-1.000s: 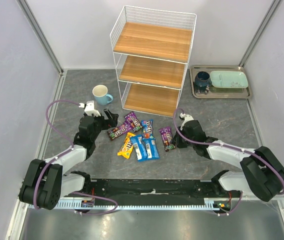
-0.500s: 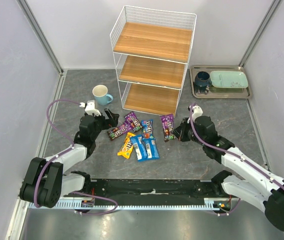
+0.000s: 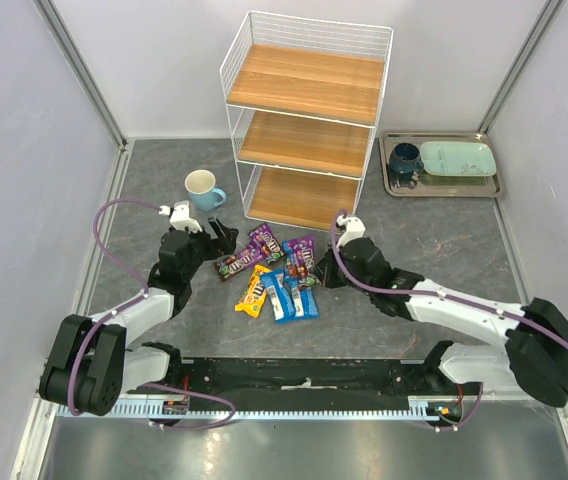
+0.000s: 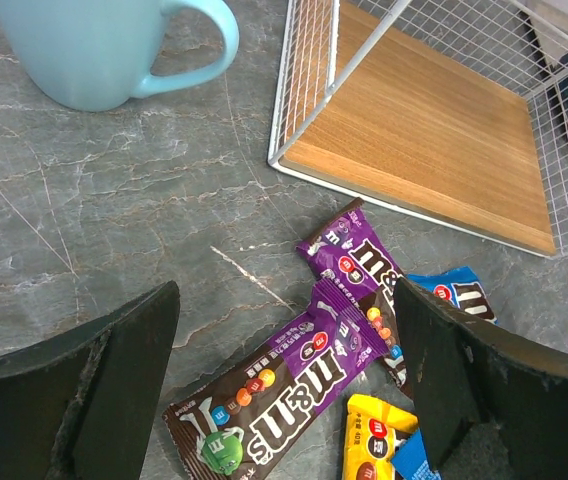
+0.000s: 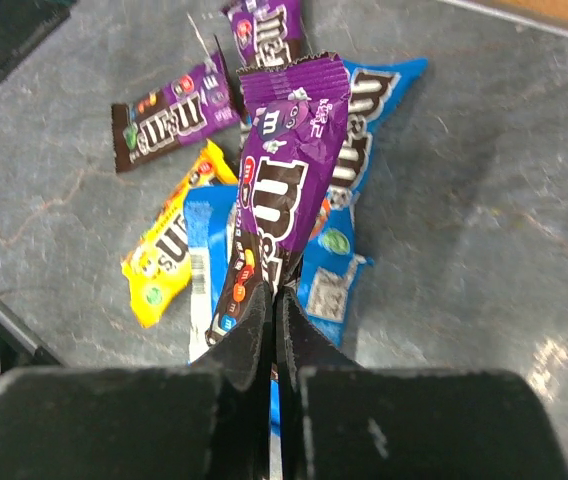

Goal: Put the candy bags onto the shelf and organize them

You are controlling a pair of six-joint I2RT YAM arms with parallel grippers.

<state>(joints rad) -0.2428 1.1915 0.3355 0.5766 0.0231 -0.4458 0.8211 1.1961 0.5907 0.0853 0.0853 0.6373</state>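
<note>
Several candy bags lie in a loose pile (image 3: pixel 276 285) on the grey table in front of the shelf (image 3: pixel 309 120). My right gripper (image 5: pixel 276 300) is shut on a purple bag (image 5: pixel 284 170) and holds it above the pile; both also show in the top view, the gripper (image 3: pixel 316 265) and the bag (image 3: pixel 301 247). Under it lie blue bags (image 5: pixel 364 130) and a yellow bag (image 5: pixel 169 245). My left gripper (image 4: pixel 286 300) is open and empty over another purple bag (image 4: pixel 284 385), left of the pile (image 3: pixel 222 240). The shelf's three boards are bare.
A light blue cup (image 3: pixel 202 187) stands left of the shelf, close behind my left gripper. A metal tray (image 3: pixel 484 185) at the back right holds a dark cup (image 3: pixel 404 160) and a green plate (image 3: pixel 459 158). Walls close in both sides.
My right gripper lifted the purple bag from the table right of the pile and carried it left, over the pile. The left arm has not moved.
</note>
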